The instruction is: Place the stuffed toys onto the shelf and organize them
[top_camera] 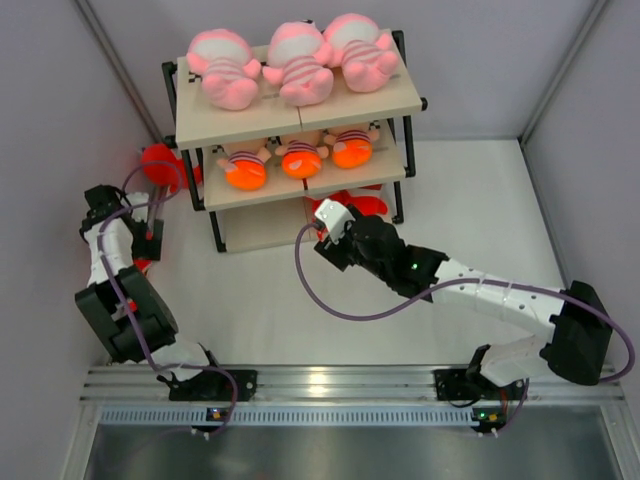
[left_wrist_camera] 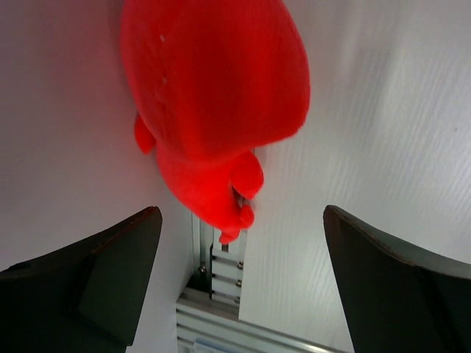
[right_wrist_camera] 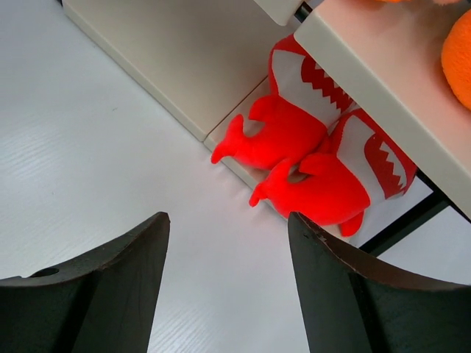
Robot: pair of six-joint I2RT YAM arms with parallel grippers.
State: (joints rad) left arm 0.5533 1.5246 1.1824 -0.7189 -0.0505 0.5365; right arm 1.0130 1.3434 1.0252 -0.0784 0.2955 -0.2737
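Note:
The shelf stands at the back centre. Three pale-pink striped plush dolls lie on its top board. Three more dolls lie on the middle board. Two red sharks with white toothy mouths lie side by side on the bottom board. Another red shark lies on the table left of the shelf and fills the top of the left wrist view. My left gripper is open and empty just short of that shark. My right gripper is open and empty in front of the bottom-board sharks.
Grey walls close in the table on the left, back and right. An aluminium rail runs along the left wall corner below the loose shark. A bit of red shows beside the left arm. The shelf's black leg stands to the right of the sharks.

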